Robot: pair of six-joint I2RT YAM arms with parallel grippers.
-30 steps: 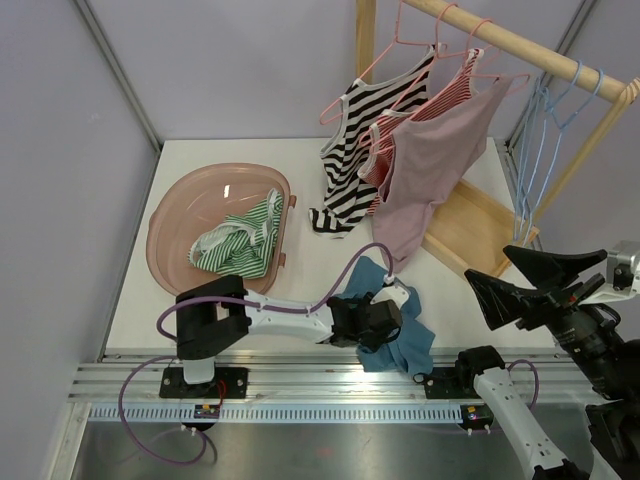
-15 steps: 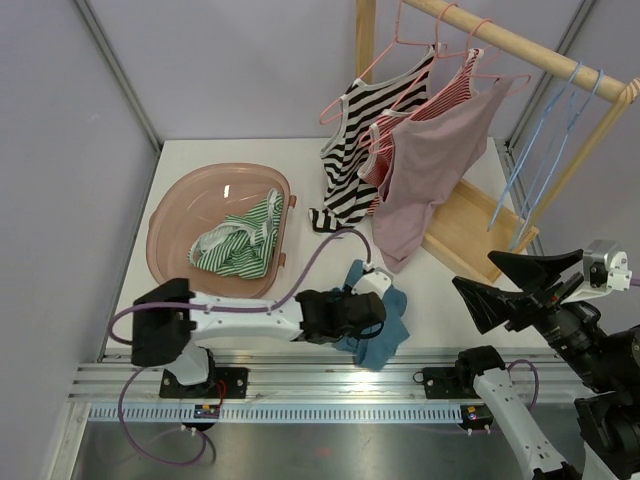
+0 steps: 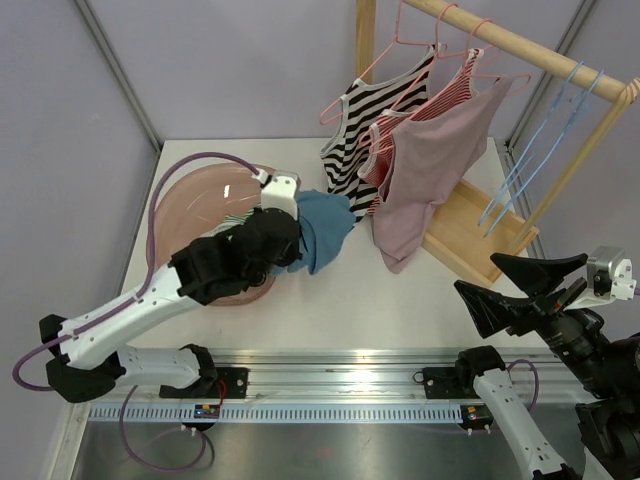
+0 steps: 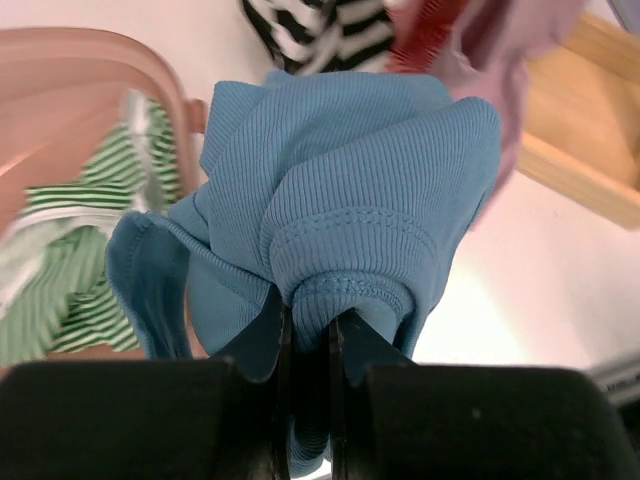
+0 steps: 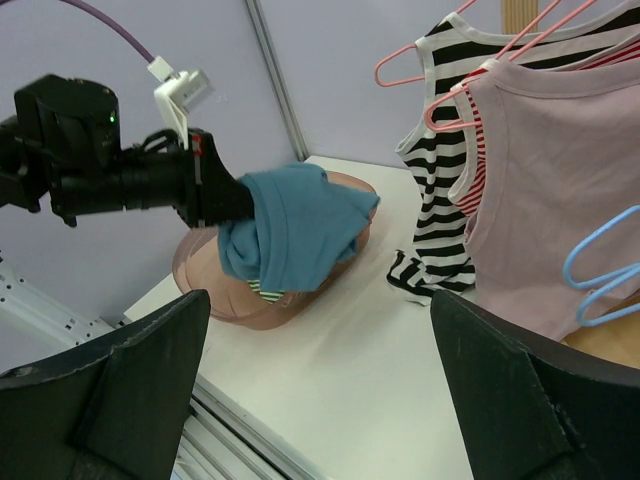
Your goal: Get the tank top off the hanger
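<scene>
- The left gripper has its fingers drawn narrow, nearly together, pinching a stitched, ribbed edge of the blue tank top.
- From that pinch the cloth balloons out in rounded folds and fills the middle of the left wrist view. One loose flap droops at lower left.
- In the top view the blue tank top is a bunched wad at centre frame, lifted clear of the white table and free of any hanger.
- Its long axis runs roughly left to right. The pinched end is at the left and the free end points right, toward the hanging clothes.
- The free end lies just beside the black-and-white striped top. Whether they touch cannot be told.
- The pink basin sits left of centre, partly covered by the left arm. The held bundle is over or just off its right rim.
- Inside the basin lies a crumpled green-and-white striped garment.
- At upper right a wooden rail carries the striped top, a red-striped top and a dusty-pink tank top, each on a pink hanger.
- Bare blue hangers hang further right along the rail.
- The right gripper is at lower right with its fingers spread wide and nothing between them, well apart from the clothes.
</scene>
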